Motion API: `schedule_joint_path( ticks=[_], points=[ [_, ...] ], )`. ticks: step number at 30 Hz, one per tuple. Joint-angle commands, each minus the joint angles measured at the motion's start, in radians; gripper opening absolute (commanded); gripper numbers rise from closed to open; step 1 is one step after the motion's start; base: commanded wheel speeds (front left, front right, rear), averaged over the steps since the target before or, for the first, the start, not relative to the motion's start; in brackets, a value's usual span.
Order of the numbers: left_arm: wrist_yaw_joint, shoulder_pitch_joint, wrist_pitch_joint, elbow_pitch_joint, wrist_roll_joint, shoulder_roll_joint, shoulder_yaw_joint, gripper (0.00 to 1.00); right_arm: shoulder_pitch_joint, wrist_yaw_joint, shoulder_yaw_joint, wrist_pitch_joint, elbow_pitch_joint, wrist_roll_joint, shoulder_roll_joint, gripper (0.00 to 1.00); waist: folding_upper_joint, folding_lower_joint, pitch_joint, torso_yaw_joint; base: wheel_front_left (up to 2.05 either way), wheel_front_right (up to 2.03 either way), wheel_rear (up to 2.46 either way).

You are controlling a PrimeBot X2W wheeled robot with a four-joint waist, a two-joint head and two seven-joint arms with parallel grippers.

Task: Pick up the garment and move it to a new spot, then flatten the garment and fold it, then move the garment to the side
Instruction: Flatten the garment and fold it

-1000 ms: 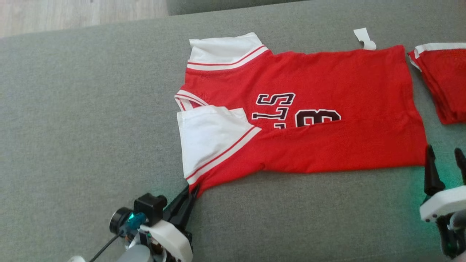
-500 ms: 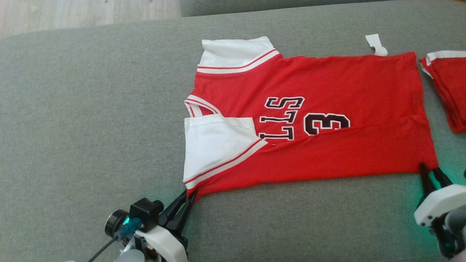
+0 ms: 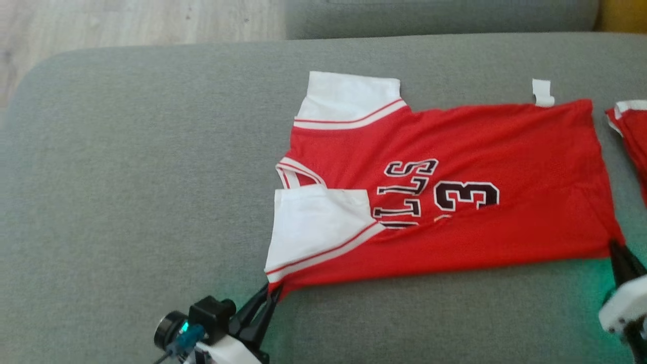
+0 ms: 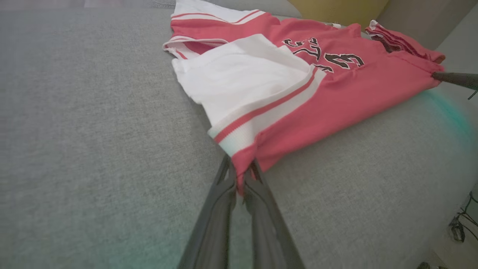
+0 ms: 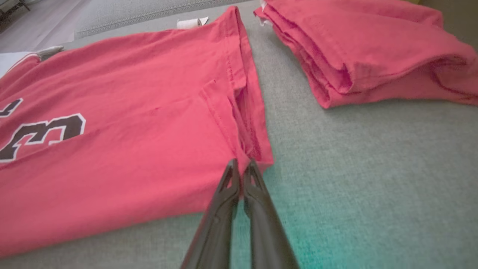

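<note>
We note two grippers of one pattern. The left gripper (image 3: 270, 291) has two long dark grey fingers (image 4: 217, 211), smooth and tapering to slim tips. Behind them sit a glossy white shell (image 3: 230, 351), a boxy black camera (image 3: 212, 314) with a stubby barrel, a round black lens ring (image 3: 166, 331), a teal plug (image 3: 186, 337) and a thin black cable (image 3: 163, 357). The right gripper (image 3: 615, 246) has like fingers, with triangular cut-outs (image 5: 227, 179) near the tips, below a rounded white housing (image 3: 622, 309).
</note>
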Motion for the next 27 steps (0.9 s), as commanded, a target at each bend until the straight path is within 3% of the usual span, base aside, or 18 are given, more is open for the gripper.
schedule_joint_path(
  ticks=[1, 10, 22, 23, 24, 25, 26, 27],
  points=[
    [0.012, -0.006, -0.004, -0.035, -0.012, 0.025, 0.031, 0.0, 0.035, -0.001, 0.001, 0.0, -0.042, 0.011, -0.045, 0.0, 0.0, 0.0, -0.014, 0.016, 0.0, 0.0, 0.0],
    [0.052, 0.079, 0.005, -0.103, -0.014, 0.038, 0.013, 0.0, 0.225, -0.001, -0.088, 0.09, -0.16, 0.006, -0.038, 0.0, 0.0, 0.0, -0.051, 0.023, 0.0, 0.0, 0.0],
    [0.071, 0.128, 0.072, -0.177, -0.031, 0.061, -0.009, 0.0, 0.322, -0.001, -0.163, 0.224, -0.3, -0.049, 0.006, 0.0, 0.0, 0.0, -0.058, 0.004, 0.0, 0.0, 0.0],
    [0.073, 0.128, 0.074, -0.18, -0.032, 0.063, -0.009, 0.0, 0.324, -0.001, -0.168, 0.232, -0.307, -0.054, 0.01, 0.1, 0.0, 0.0, -0.058, 0.003, 0.0, 0.0, 0.0],
    [0.075, 0.127, 0.076, -0.183, -0.031, 0.065, -0.008, 0.17, 0.326, -0.001, -0.171, 0.237, -0.314, -0.058, 0.015, 0.38, 0.0, 0.0, -0.057, 0.002, 0.0, 0.0, 0.0],
    [0.076, 0.127, 0.08, -0.184, -0.033, 0.065, -0.008, 0.43, 0.325, -0.001, -0.176, 0.238, -0.323, -0.063, 0.019, 0.96, 0.0, 0.0, -0.056, 0.0, 0.0, 0.0, 0.0],
    [0.077, 0.125, 0.085, -0.186, -0.036, 0.065, -0.008, 0.75, 0.322, -0.001, -0.181, 0.233, -0.333, -0.069, 0.024, 1.0, 0.0, 0.0, -0.055, -0.001, 0.0, 0.0, 0.0],
    [0.078, 0.121, 0.09, -0.188, -0.037, 0.065, -0.008, 1.0, 0.319, -0.001, -0.187, 0.225, -0.343, -0.076, 0.028, 1.0, 0.0, 0.0, -0.055, -0.002, 0.0, 0.0, 0.0]
  ],
)
